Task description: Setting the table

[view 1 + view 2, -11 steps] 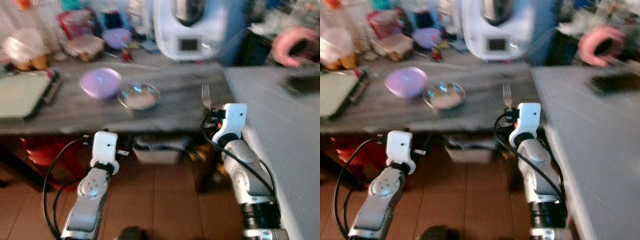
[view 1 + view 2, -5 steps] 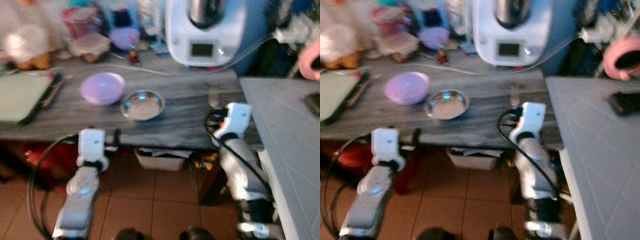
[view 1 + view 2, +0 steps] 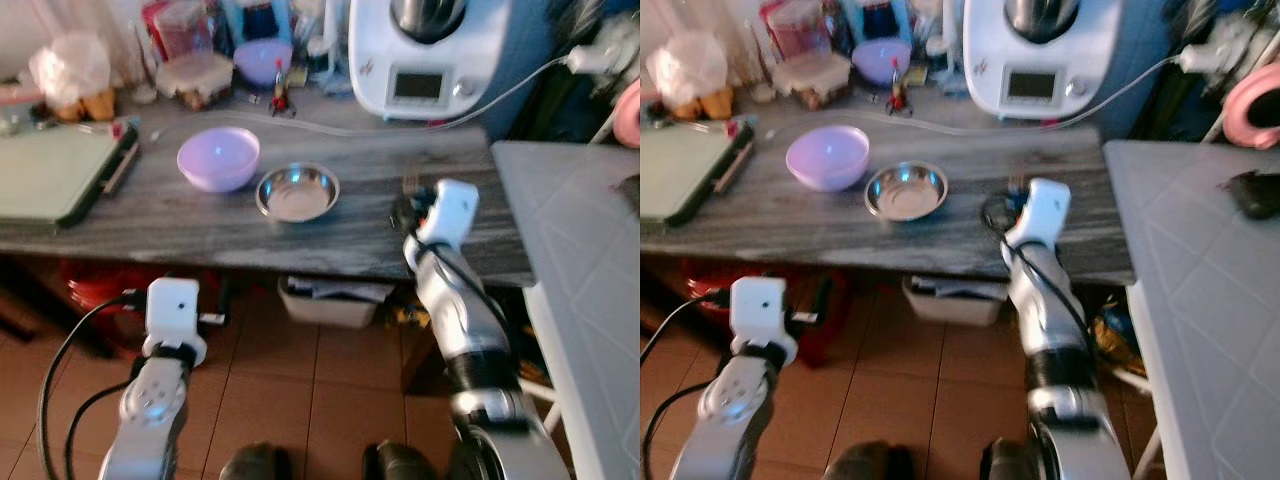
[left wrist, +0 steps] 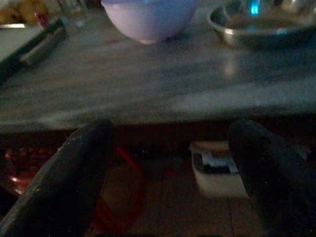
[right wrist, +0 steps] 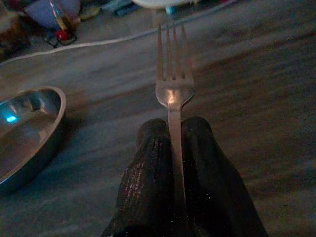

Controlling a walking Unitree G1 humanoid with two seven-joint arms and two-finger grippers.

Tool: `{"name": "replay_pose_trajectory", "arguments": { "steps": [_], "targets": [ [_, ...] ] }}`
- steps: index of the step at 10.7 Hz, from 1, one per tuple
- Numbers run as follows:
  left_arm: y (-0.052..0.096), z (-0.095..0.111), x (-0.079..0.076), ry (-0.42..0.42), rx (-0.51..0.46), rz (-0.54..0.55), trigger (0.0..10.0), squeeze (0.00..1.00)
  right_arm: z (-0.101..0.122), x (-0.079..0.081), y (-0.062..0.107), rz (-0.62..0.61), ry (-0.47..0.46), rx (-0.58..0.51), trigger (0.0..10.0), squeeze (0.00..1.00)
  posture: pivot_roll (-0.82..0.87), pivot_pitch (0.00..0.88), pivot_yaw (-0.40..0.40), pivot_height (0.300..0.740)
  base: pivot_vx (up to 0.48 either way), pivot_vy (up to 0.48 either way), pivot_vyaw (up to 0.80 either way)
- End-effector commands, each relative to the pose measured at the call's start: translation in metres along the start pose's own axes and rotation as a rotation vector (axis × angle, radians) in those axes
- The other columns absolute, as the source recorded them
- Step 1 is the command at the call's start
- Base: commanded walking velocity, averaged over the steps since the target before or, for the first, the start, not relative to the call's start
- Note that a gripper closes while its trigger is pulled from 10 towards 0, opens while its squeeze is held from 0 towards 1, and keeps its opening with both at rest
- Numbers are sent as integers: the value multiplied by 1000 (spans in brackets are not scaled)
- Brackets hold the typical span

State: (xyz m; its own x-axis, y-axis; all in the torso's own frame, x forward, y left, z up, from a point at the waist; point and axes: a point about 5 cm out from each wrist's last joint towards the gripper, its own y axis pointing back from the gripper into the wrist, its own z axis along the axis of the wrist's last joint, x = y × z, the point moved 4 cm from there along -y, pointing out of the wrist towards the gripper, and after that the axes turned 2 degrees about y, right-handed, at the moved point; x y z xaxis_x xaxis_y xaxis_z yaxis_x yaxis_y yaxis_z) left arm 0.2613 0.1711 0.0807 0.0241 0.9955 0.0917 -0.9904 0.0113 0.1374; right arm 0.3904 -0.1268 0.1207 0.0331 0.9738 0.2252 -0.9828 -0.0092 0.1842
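Right wrist view: the right gripper [image 5: 174, 133] has its two black fingers [image 5: 148, 163] pinched on the handle of a fork [image 5: 172, 89], tines pointing ahead and away from the claw over the grey wood-grain table [image 5: 247, 98]. Off to one side of the claw lies the steel bowl [image 5: 27, 133], near but apart from the fork. Beyond the tines a white cable [image 5: 98, 42] runs across the tabletop.

In the head views the right gripper [image 3: 412, 205] sits over the table's near-right part, just in front of the white kitchen machine [image 3: 430, 55] at the back. The steel bowl [image 3: 297, 192] rests beside it toward the robot's left, and the lilac bowl [image 3: 218, 157] just past that, the two bowls nearly touching. Farther left lies a green board [image 3: 50, 170].

The left gripper [image 4: 168, 163] hangs below the table edge with its fingers [image 4: 69, 168] spread wide and holding nothing; ahead of it, up on the table, stand the lilac bowl [image 4: 148, 17] and the steel bowl [image 4: 256, 24].
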Motion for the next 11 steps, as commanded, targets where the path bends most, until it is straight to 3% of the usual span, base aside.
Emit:
{"name": "replay_pose_trajectory", "arguments": {
  "steps": [1, 3, 8, 11],
  "targets": [
    [3, 2, 4, -14, 4, 2, 10000, 0, -1, 3, -3, -10, -33, 11, 10000, 0, 73, 160, 79, 740, 0, 0, 0],
    [10, 2, 2, -21, 26, -19, 10000, 0, 2, 23, -12, 5, -69, 24, 10000, 0, 79, 187, 92, 740, 0, 0, 0],
    [14, 2, -2, -12, 53, -45, 10000, 0, 2, 50, -20, 29, -105, 71, 10000, 0, 78, 216, 84, 740, 0, 0, 0],
    [13, 2, -5, 0, 60, -47, 10000, 0, -19, 47, -17, 6, -6, 159, 10000, 0, 70, 211, 71, 740, 0, 0, 0]
  ]
}}
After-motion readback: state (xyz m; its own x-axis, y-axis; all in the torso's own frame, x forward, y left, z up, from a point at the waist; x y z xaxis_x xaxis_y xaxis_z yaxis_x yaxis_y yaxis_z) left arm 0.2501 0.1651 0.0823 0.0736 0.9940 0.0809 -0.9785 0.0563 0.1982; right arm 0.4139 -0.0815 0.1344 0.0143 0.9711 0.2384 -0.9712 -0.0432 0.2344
